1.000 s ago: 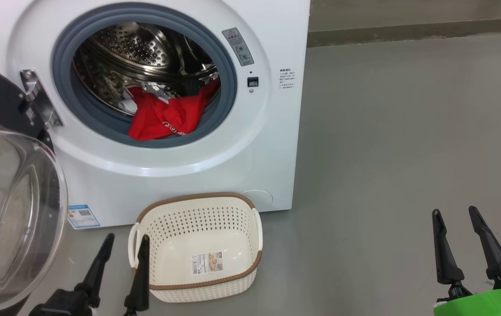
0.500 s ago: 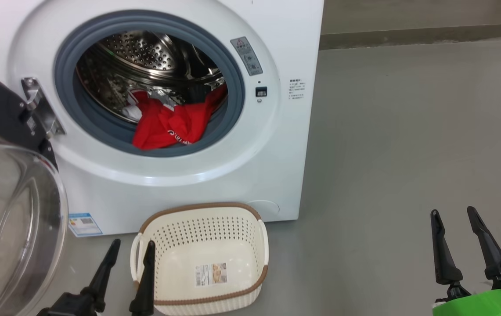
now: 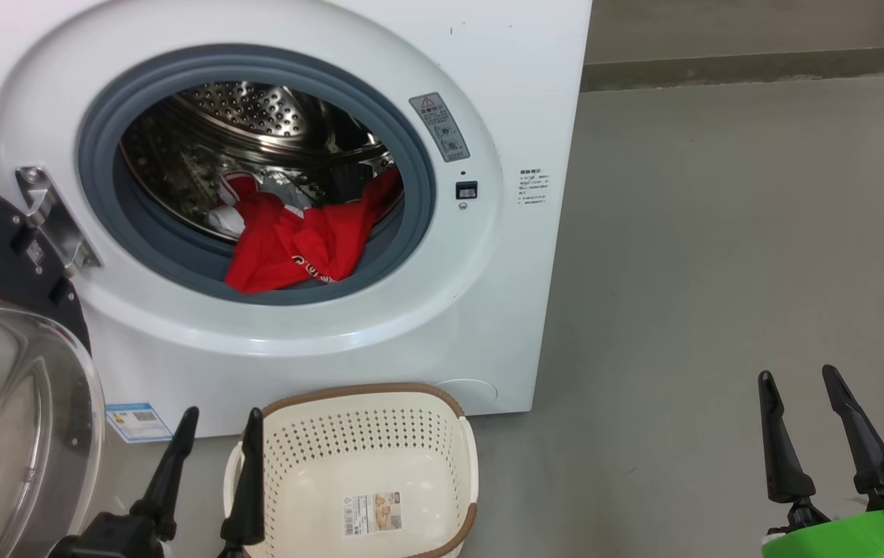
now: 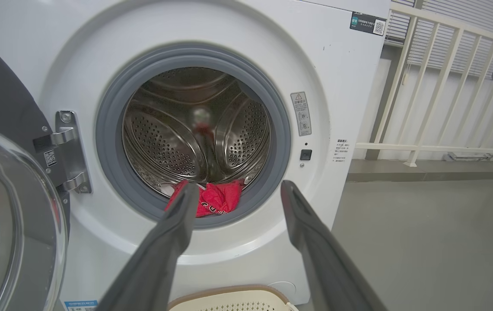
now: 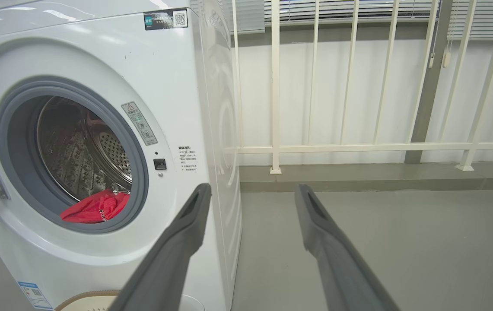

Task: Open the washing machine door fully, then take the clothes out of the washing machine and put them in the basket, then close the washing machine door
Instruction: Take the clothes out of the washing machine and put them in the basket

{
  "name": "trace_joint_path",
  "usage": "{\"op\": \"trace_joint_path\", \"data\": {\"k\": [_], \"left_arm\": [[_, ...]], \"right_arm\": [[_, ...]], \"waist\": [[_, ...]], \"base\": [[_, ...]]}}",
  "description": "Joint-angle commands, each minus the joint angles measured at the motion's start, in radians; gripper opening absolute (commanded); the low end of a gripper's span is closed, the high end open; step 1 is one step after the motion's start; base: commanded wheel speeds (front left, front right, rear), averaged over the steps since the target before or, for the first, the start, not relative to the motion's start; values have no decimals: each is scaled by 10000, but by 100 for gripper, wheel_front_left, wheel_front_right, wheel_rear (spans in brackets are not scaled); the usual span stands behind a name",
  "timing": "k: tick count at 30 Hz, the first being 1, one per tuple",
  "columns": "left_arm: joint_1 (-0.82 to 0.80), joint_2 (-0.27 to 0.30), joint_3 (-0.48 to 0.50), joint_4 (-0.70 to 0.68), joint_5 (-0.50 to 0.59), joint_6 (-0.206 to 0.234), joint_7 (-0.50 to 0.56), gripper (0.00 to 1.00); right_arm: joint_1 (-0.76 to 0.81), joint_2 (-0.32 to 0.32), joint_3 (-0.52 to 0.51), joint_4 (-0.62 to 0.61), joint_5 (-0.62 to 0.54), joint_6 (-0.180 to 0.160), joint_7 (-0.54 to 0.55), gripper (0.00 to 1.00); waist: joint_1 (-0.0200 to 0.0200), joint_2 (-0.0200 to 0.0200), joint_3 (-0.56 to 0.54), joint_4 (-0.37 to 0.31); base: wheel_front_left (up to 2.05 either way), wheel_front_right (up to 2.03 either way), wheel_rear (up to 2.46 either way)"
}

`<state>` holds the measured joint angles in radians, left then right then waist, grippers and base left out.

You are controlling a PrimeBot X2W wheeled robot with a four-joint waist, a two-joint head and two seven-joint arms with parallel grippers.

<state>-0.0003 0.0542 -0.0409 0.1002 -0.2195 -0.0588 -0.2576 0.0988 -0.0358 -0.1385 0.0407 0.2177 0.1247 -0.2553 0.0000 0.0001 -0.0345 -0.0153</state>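
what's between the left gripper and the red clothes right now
Head view: the washing machine's white lower front and grey gasket lip lie between the left gripper and the clothes; nothing else blocks.

The washing machine [image 3: 488,310] has an unblocked round mouth; the washing machine door [image 3: 8,372] hangs swung out at its left. Red clothes [image 3: 294,248] lie at the mouth's lower lip. The basket [image 3: 364,434] stands at the machine's foot; open floor [image 3: 720,271] spreads to its right.
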Motion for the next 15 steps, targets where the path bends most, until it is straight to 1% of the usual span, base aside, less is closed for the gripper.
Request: {"op": "trace_joint_path", "data": {"k": [1,15], "left_arm": [[-329,63,332,-326,80,76,-42,100],[-382,5,275,-283,70,177,-42,100]], "right_arm": [[-346,-144,249,-214,1,60,-65,100],[-343,-144,225,-247,-24,60,-65,100]], "waist": [[0,-1,10,0],[0,-1,187,168]], "base": [[0,0,0],[0,0,0]]}}
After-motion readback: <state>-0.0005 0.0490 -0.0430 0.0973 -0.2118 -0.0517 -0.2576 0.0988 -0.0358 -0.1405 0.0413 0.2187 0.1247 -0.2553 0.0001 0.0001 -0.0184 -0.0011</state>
